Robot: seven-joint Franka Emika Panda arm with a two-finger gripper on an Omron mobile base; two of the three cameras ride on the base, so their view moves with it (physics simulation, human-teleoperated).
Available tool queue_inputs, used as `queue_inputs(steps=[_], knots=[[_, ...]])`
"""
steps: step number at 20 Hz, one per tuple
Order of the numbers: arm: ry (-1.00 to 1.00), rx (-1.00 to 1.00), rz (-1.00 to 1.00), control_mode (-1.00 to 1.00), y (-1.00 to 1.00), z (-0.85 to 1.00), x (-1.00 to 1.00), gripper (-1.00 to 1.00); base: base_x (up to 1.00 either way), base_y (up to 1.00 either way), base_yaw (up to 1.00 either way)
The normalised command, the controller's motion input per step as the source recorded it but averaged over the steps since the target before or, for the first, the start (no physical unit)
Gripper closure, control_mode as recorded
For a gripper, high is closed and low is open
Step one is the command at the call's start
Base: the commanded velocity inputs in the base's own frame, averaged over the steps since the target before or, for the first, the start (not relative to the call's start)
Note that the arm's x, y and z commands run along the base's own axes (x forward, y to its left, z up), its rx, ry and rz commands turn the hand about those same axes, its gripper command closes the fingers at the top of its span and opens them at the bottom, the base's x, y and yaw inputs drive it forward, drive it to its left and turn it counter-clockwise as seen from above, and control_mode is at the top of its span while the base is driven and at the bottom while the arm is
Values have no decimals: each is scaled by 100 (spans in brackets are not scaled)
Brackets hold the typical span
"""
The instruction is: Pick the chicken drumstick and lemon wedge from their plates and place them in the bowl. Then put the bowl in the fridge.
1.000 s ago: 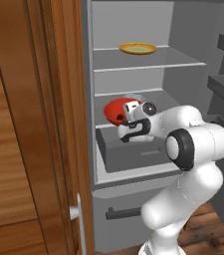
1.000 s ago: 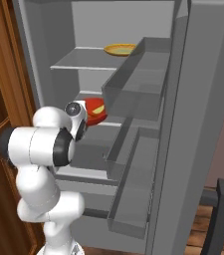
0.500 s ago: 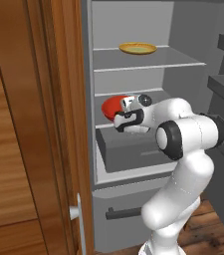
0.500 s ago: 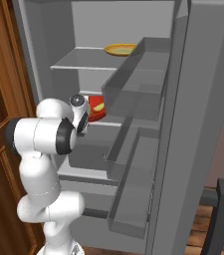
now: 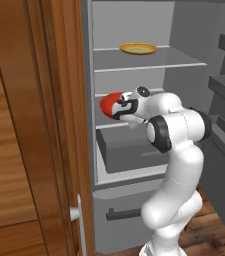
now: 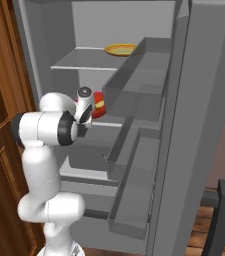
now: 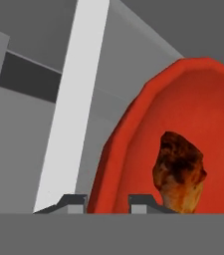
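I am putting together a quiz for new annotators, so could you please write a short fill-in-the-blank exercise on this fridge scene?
1. The gripper is clamped on the rim of the glossy ____ bowl.
2. The brown roasted chicken drumstick lies inside the ____.
3. The flat yellowish dish sits on the ____ shelf of the grey steel fridge.
4. The fridge door stands ____.

Missing words: red; bowl; top; open

Left base view: I look from behind the arm's left, forward into the open fridge (image 5: 134,75).
Right base view: I look from behind its right, sharing those shelves and the bowl (image 6: 98,104).
Hand view: I sit very close along the gripper (image 7: 107,200), at the bowl's rim.
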Motion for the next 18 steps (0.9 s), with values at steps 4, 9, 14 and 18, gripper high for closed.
queue_inputs(steps=[4,9,14,18], knots=[[4,4,3,-100,0,-6,36,100,0,0,0],[7,5,3,-100,0,0,29,100,0,0,0],[5,6,0,-100,0,0,35,100,0,0,0],[6,3,0,-100,0,-3,28,100,0,0,0]])
